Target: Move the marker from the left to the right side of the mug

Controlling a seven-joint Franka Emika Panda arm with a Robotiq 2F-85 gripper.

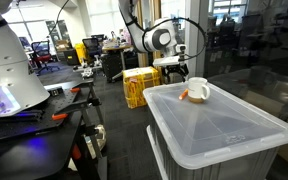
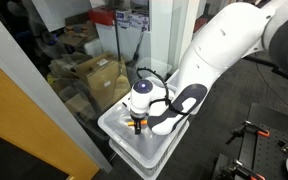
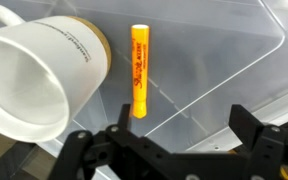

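Note:
The white mug [image 3: 39, 80] stands upright in the wrist view, opening toward the camera. The orange marker [image 3: 139, 70] lies flat on the bin lid just beside it, not touching. In an exterior view the mug [image 1: 198, 90] sits on the lid's far end with the marker [image 1: 184, 97] next to it. My gripper [image 3: 184, 125] is open and empty, hovering above the lid. One finger is near the marker's lower end. The gripper also shows in both exterior views [image 1: 178, 66] [image 2: 137, 120]. The arm hides the mug in that last exterior view.
The objects rest on a translucent white plastic bin lid [image 1: 219, 125] with raised ridges and drop-off edges. Yellow crates [image 1: 139, 85] stand behind it. A desk with tools [image 1: 34, 112] is off to one side. Cardboard boxes [image 2: 94, 75] sit behind a glass panel.

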